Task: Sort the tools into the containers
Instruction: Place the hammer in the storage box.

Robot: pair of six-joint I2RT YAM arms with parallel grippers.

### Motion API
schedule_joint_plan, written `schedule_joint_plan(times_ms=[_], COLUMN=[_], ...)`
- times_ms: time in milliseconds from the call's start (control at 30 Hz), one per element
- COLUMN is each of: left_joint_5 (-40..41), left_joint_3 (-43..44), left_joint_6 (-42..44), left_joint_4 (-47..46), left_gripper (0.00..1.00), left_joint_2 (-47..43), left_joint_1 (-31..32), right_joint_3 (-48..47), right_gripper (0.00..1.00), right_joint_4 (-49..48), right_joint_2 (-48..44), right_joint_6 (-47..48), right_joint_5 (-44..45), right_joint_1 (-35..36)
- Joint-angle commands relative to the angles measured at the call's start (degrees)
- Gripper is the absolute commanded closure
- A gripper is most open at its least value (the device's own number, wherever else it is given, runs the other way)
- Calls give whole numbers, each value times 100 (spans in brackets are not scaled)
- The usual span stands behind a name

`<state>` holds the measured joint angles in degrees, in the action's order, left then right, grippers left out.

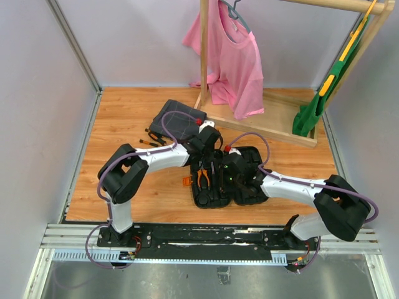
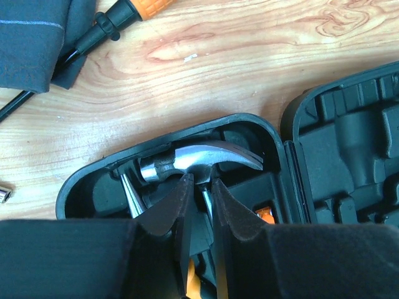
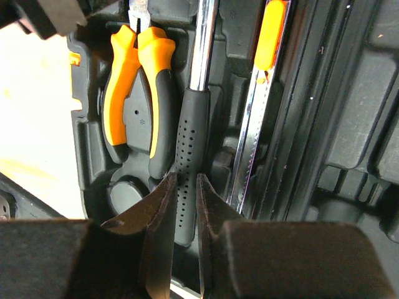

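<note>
The black tool case lies open at the table's middle. The steel-headed hammer lies in its left half. My left gripper is closed narrowly round the hammer's neck just under the head. My right gripper is closed narrowly on the hammer's black dotted handle. Orange-and-black pliers sit in their slot left of the handle. A slim toothed blade with an orange grip lies to the right. A screwdriver lies on the wood, with more beside the cloth.
A dark grey cloth lies behind the case and shows in the left wrist view. A wooden rack with a pink shirt stands at the back. A green item hangs at the right. A small metal bit lies on the wood.
</note>
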<state>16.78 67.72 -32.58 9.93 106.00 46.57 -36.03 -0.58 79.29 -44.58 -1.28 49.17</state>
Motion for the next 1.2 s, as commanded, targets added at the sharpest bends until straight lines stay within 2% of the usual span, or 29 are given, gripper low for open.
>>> schedule_joint_plan(times_ms=[0, 467, 800, 1033, 1167], left_joint_5=[81, 227, 195, 114, 35], left_joint_3=[214, 373, 415, 279, 163], left_joint_6=[118, 179, 261, 261, 276], left_joint_4=[-50, 424, 916, 940, 831], left_gripper=[79, 93, 96, 96, 96], left_joint_2=[221, 706, 1153, 1283, 1161], left_joint_1=[-47, -51, -56, -51, -51], right_joint_3=[141, 250, 639, 597, 628], right_gripper=[84, 85, 86, 86, 85], right_joint_4=[291, 383, 462, 531, 434], right_joint_2=[23, 204, -3, 121, -193], right_joint_6=[19, -109, -288, -288, -173], right_joint_5=[181, 252, 449, 452, 426], right_joint_1=[-20, -21, -20, -18, -20])
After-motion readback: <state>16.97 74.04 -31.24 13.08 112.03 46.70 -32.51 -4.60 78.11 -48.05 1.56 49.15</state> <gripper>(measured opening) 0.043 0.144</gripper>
